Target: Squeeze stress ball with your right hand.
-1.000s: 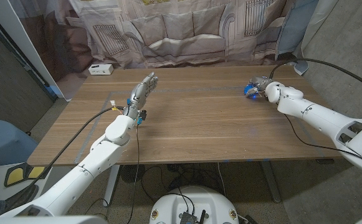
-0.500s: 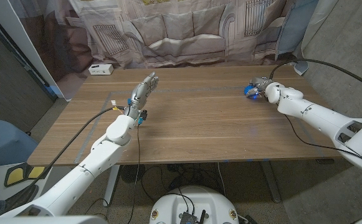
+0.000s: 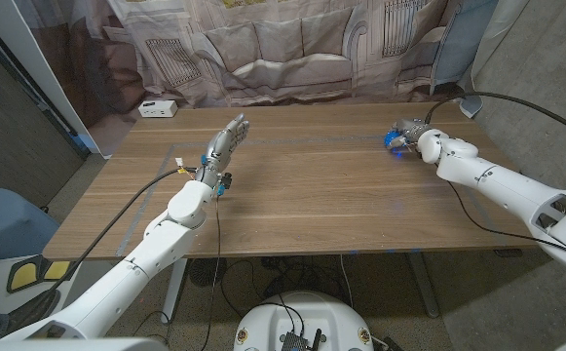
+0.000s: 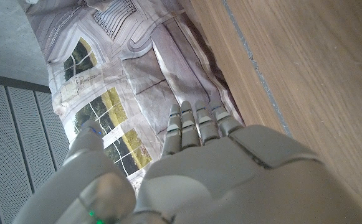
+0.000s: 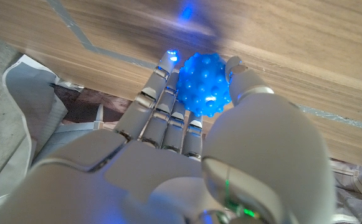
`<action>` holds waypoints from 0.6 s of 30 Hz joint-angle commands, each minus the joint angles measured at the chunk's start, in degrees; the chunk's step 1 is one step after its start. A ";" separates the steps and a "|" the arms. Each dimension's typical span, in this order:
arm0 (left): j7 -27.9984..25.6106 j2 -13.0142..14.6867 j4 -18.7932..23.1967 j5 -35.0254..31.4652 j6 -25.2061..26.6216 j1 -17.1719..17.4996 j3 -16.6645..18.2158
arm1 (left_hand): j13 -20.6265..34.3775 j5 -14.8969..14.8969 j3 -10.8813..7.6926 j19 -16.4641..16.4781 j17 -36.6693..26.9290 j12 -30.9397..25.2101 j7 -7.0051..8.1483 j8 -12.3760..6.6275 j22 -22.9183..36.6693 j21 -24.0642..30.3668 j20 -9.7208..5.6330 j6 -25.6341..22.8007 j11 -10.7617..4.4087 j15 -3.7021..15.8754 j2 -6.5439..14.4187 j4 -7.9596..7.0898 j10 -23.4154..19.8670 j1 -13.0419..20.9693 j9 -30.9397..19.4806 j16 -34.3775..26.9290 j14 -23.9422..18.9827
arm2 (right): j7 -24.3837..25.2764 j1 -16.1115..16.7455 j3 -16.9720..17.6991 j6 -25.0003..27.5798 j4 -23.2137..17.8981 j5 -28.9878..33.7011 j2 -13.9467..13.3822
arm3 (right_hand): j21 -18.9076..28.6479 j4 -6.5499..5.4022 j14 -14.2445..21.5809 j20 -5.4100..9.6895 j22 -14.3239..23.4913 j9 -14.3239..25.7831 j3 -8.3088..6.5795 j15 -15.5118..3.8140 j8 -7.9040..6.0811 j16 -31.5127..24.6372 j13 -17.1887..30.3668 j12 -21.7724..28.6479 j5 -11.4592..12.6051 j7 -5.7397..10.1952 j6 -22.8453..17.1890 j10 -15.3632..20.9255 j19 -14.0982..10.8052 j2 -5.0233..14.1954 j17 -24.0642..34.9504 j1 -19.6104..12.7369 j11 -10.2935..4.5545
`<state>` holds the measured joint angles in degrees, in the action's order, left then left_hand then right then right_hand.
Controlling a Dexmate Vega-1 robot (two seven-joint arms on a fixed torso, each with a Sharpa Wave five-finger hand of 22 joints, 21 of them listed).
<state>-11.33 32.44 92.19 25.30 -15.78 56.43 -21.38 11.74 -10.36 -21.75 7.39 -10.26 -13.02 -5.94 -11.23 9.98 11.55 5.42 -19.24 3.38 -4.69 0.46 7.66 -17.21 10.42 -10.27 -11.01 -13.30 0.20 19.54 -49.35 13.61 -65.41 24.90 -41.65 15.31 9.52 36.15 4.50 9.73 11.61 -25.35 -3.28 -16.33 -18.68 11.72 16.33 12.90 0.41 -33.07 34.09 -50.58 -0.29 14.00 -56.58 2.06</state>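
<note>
The blue spiky stress ball (image 5: 204,84) is gripped between the fingers and thumb of the right hand (image 3: 408,136), at the far right side of the wooden table (image 3: 312,195). The left hand (image 3: 222,144) is held out over the table's left part, fingers extended and close together, nothing grasped.

White-shelled arms (image 3: 156,249), grey segmented fingers (image 4: 196,124), black cables (image 3: 516,102)

Even soft light, faint shadows, wrist views perhaps slightly blurred
</note>
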 commanded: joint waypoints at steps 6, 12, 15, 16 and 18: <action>0.20 -0.09 -0.26 0.01 -0.39 -0.11 -0.01 | -0.01 -0.01 -0.17 0.19 -0.17 -0.04 0.16 0.20 0.27 -0.30 0.22 -0.55 0.16 0.00 0.36 -0.08 -0.56 0.33 -0.11 0.05 -0.33 | 6.91 6.51 5.86 1.31 -10.48 -1.98 -3.84 | 0.06 -0.48 0.87 -0.13 0.31 0.22 0.27 -1.72 -0.24 -0.35 0.02 -0.04 0.02 -0.38 -1.25 0.93 -0.48 -0.26 0.00 -0.45 -0.01; 0.35 0.13 -0.15 0.17 -0.25 0.00 0.09 | 0.00 -0.01 -0.17 0.22 -0.17 -0.04 0.14 0.22 0.27 -0.28 0.18 -0.56 0.26 0.00 0.37 -0.08 -0.61 0.34 -0.11 0.05 -0.33 | 10.20 9.29 8.55 -0.02 -13.31 -3.28 -4.67 | 0.00 -0.65 0.97 -0.14 0.32 0.21 0.28 -1.91 -0.23 -0.21 0.01 -0.09 0.01 -0.36 -1.52 1.20 -0.55 -0.21 -0.05 -0.27 0.07; 0.49 0.18 -0.19 0.17 -0.37 -0.05 0.11 | 0.00 -0.01 -0.17 0.27 -0.17 0.00 0.17 0.24 0.27 -0.26 0.14 -0.53 0.31 0.04 0.38 -0.08 -0.56 0.34 -0.11 0.05 -0.34 | 12.47 10.54 9.69 -1.48 -13.93 -3.71 -4.83 | -0.13 -0.61 0.82 -0.20 0.32 0.20 0.20 -1.81 -0.20 -0.04 0.00 -0.19 0.03 -0.46 -1.63 1.21 -0.37 -0.16 -0.09 -0.42 0.37; 0.50 0.22 -0.15 0.16 -0.35 -0.06 0.12 | 0.00 -0.01 -0.17 0.27 -0.17 -0.01 0.17 0.24 0.27 -0.26 0.18 -0.53 0.30 0.06 0.38 -0.08 -0.60 0.35 -0.11 0.05 -0.35 | 13.27 10.93 10.00 -1.85 -14.10 -3.74 -4.82 | -0.20 -0.62 0.82 -0.23 0.32 0.20 0.19 -1.76 -0.18 -0.02 0.00 -0.19 0.03 -0.46 -1.62 1.24 -0.23 -0.14 -0.09 -0.43 0.36; 0.58 0.25 -0.13 0.20 -0.39 -0.08 0.15 | 0.00 -0.01 -0.17 0.25 -0.17 0.00 0.18 0.25 0.27 -0.27 0.15 -0.52 0.15 0.04 0.39 -0.08 -0.59 0.35 -0.11 0.04 -0.36 | 14.57 11.62 10.58 -2.40 -14.53 -3.77 -4.81 | -0.26 -0.62 0.76 -0.26 0.32 0.20 0.20 -1.74 -0.19 0.03 0.00 -0.24 0.02 -0.39 -1.74 1.23 -0.13 -0.16 -0.09 -0.42 0.37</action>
<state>-11.05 32.44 92.01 25.33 -15.97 56.35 -21.41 11.74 -10.37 -21.75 7.40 -10.25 -13.02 -5.94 -11.01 9.99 11.55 5.42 -19.24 3.68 -4.69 0.46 7.66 -17.51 10.42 -10.27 -11.02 -13.30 8.32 27.03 -42.47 14.09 -76.09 22.44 -45.43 15.30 9.24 36.55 4.50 9.73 11.58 -24.98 -3.68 -16.31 -18.68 11.72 16.33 12.84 0.01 -34.09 35.02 -50.57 -0.30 13.83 -56.57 2.36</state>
